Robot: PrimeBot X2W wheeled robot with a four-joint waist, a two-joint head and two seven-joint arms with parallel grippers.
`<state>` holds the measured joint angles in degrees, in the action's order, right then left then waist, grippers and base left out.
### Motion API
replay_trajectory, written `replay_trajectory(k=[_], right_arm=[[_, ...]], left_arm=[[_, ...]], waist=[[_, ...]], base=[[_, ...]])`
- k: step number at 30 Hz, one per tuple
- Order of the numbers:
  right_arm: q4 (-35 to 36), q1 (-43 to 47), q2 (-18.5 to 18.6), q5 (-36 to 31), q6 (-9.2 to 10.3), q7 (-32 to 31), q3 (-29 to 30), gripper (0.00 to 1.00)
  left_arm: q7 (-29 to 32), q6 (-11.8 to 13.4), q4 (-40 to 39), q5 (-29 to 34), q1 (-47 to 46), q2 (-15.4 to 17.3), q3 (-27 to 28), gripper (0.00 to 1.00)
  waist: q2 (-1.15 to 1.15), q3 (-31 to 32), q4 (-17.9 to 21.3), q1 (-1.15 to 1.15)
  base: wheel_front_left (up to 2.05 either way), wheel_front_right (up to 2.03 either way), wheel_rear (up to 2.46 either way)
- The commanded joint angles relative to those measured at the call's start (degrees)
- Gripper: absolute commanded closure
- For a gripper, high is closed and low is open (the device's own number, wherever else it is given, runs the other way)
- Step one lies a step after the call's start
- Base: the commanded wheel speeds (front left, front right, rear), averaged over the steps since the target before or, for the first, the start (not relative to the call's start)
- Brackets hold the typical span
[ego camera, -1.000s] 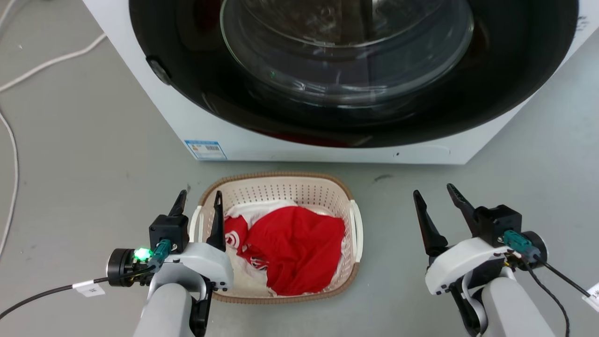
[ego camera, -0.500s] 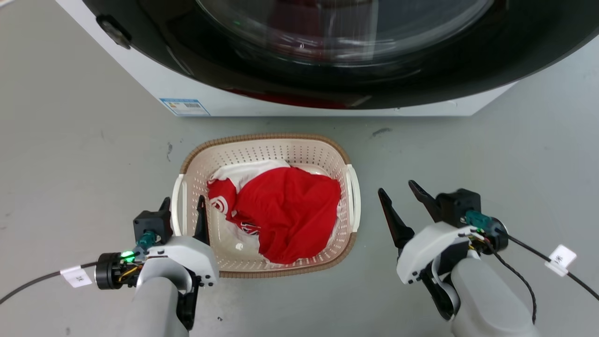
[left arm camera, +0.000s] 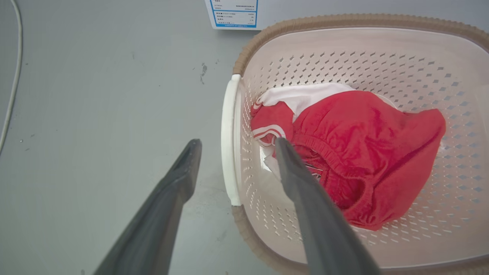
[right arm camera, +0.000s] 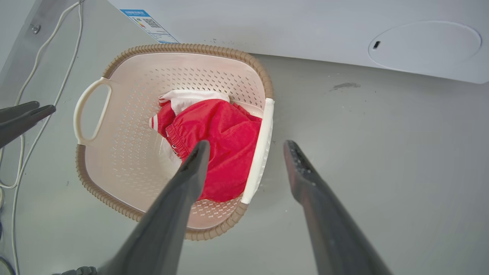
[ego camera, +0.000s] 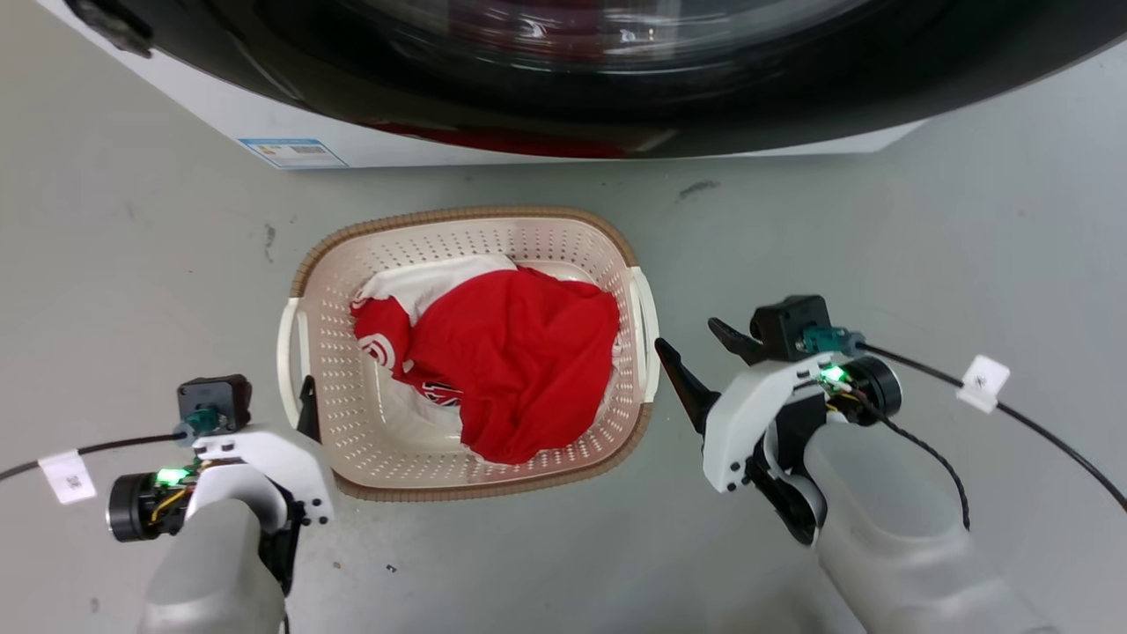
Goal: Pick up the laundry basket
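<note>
The laundry basket (ego camera: 467, 216) stands on the grey floor in front of the washing machine, cream with a brown rim (right arm camera: 183, 47) and white side handles. A red garment (ego camera: 511, 361) lies in it over white cloth. My left gripper (ego camera: 271, 389) is open at the left handle (left arm camera: 228, 152). In the left wrist view its fingers (left arm camera: 237, 142) stand one on each side of that handle, gripping nothing. My right gripper (ego camera: 687, 335) is open just right of the right handle (ego camera: 649, 335). Its fingers (right arm camera: 247, 143) frame that handle (right arm camera: 259, 152) in the right wrist view.
The washing machine (ego camera: 220, 106), with a dark round door and a blue label (ego camera: 293, 151), stands close behind the basket. White cords (right arm camera: 23, 145) lie on the floor to the left. Black cables trail from both wrists.
The head camera has tipped down, shifting the whole picture. Against the basket, my right gripper has come left, close to the right handle. My left gripper has dropped lower beside the left handle.
</note>
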<state>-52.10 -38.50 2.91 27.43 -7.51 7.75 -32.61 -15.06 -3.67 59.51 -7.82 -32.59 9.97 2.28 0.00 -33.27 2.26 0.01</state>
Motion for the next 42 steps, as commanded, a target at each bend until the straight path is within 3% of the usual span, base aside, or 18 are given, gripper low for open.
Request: replay_trajectory(k=[1,17,42], right_arm=[[-0.9,-1.9,-0.1,1.5,0.04,-0.3,-1.3,0.0],[-5.4,-11.6,-0.1,15.5,0.04,-0.6,-15.5,0.0],[-8.7,-21.7,-0.1,27.2,0.02,-2.5,-29.2,0.0]], left_arm=[[0.1,-0.3,1.6,-0.3,-1.4,0.8,0.0,0.0],[1.0,-2.0,10.6,-2.0,-10.6,5.1,-0.7,0.0],[4.3,-2.1,13.5,-2.5,-20.3,4.1,-3.8,0.0]], waist=[[0.0,-0.9,0.6,-0.01],[0.0,-8.1,2.8,-0.01],[0.0,-16.9,-0.9,-0.01]], base=[[0.0,0.0,0.0],[0.0,0.0,0.0],[0.0,0.0,0.0]])
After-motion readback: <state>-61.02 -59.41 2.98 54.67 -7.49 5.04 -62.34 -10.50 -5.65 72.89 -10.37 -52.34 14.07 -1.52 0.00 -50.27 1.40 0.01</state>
